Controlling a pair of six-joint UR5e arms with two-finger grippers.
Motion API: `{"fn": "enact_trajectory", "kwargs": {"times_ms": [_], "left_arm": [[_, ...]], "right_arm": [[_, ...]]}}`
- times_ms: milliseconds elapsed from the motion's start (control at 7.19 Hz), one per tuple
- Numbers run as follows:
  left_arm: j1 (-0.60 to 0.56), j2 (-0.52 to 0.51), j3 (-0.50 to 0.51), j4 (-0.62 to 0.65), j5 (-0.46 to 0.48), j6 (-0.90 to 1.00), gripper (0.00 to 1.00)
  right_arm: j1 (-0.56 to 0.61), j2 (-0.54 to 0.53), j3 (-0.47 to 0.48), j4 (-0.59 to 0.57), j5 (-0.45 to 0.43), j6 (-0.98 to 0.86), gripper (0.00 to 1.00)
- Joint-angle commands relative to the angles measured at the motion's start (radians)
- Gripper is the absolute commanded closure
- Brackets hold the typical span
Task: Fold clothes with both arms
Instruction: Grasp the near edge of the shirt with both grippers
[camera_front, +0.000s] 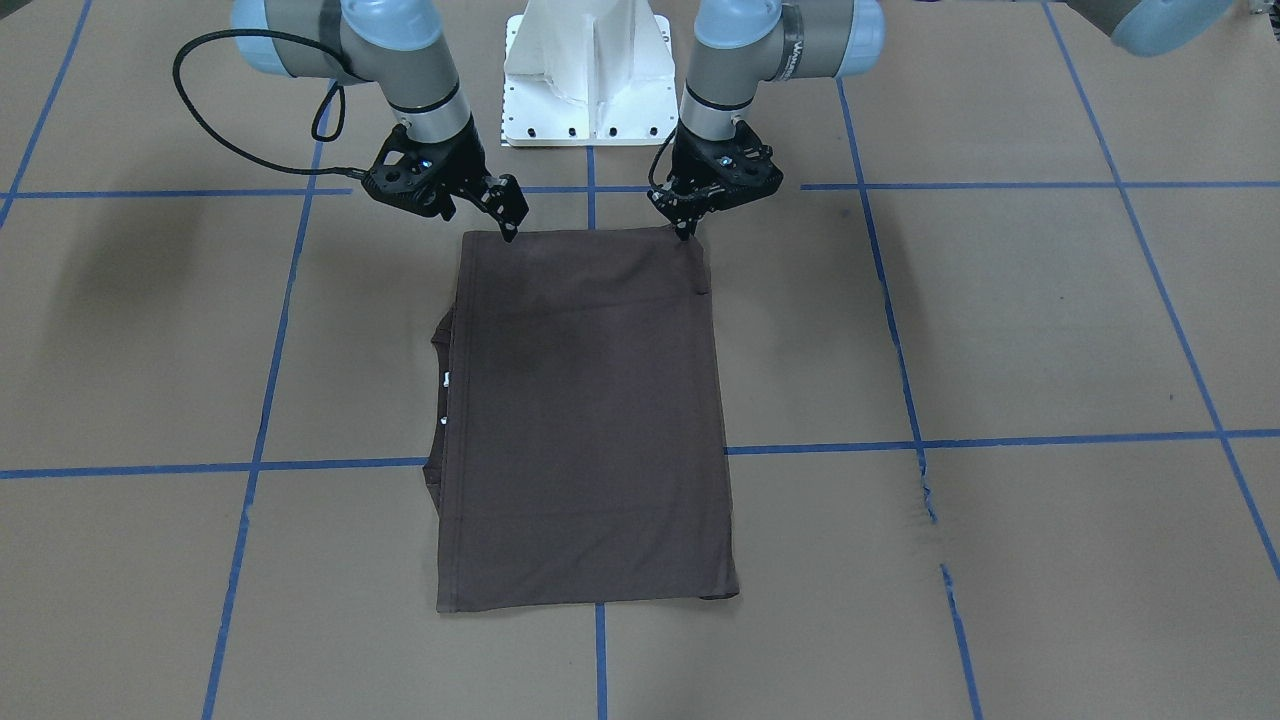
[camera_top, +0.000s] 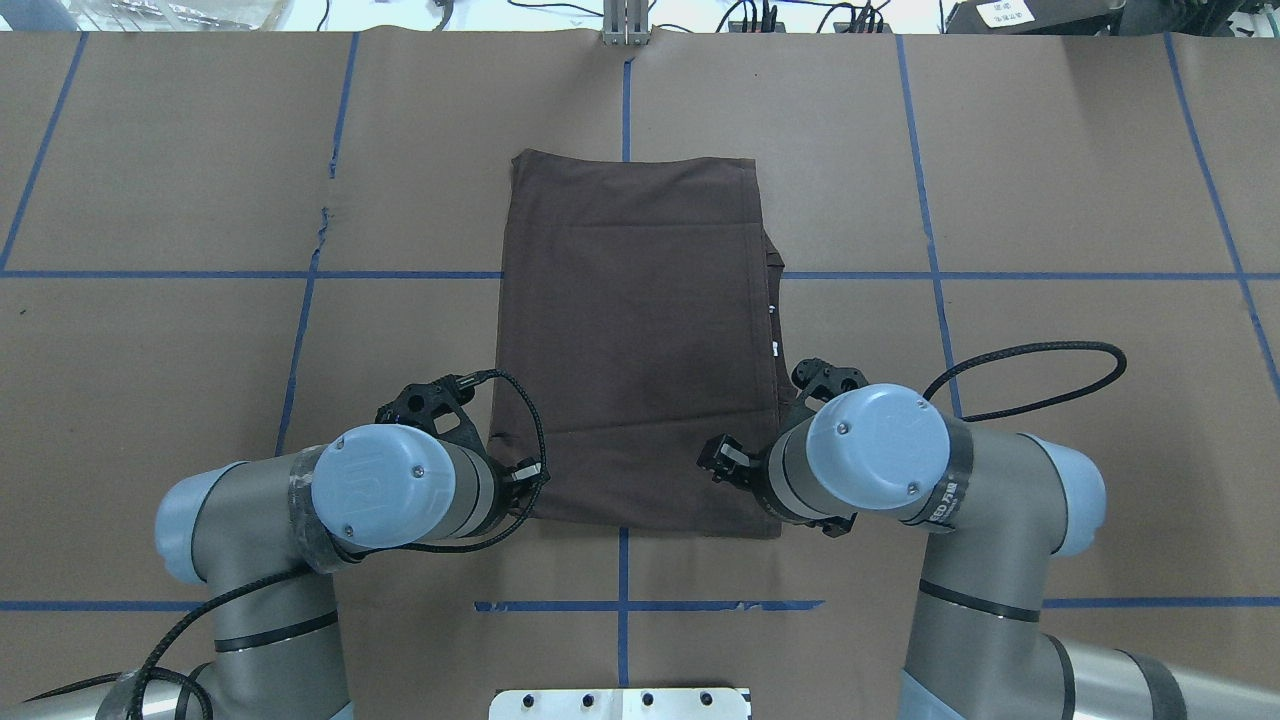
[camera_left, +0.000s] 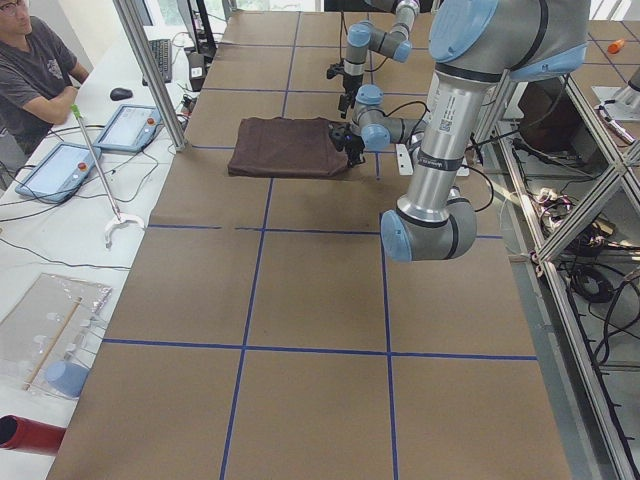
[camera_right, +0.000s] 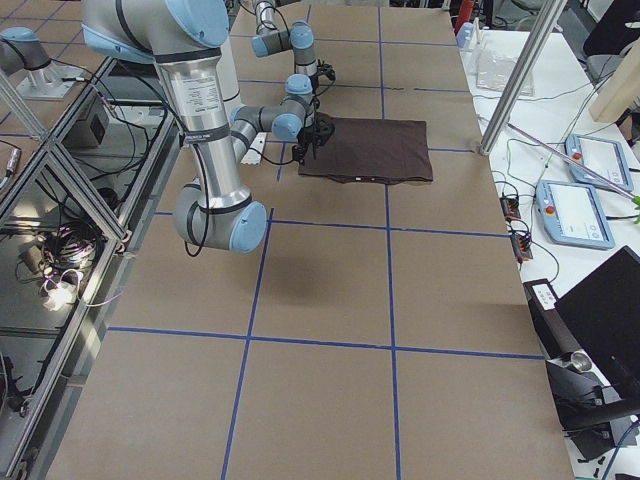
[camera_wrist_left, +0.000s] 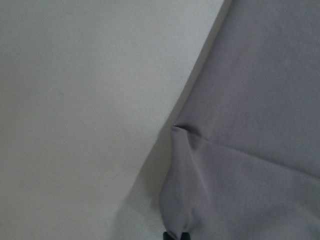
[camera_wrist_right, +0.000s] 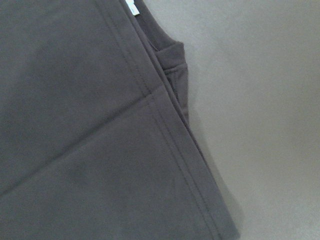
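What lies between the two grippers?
The T-shirt's edge nearest the robot spans that stretch, one corner at the left gripper, the other at the right gripper; the front-facing view shows it.

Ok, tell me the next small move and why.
Probably lower the open right gripper to its corner of the shirt and close it: the left gripper and right gripper sit at the two robot-side corners of the shirt, cloth puckers at the left one, and the shirt lies flat.

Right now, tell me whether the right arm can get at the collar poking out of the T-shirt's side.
Probably yes: the collar pokes out on the right gripper's own side of the T-shirt, uncovered, with nothing lying on it.
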Motion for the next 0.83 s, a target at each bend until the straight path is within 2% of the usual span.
{"fn": "enact_trajectory", "kwargs": {"times_ms": [0,696], "left_arm": [[0.000,-0.007,0.000,0.001,0.000,0.000,1.00],[0.000,-0.009,-0.002,0.001,0.000,0.000,1.00]], "right_arm": [[-0.019,0.042,-0.082,-0.024,-0.014,0.010,0.00],[-0.023,0.053,-0.131,-0.015,-0.033,-0.001,0.00]]}}
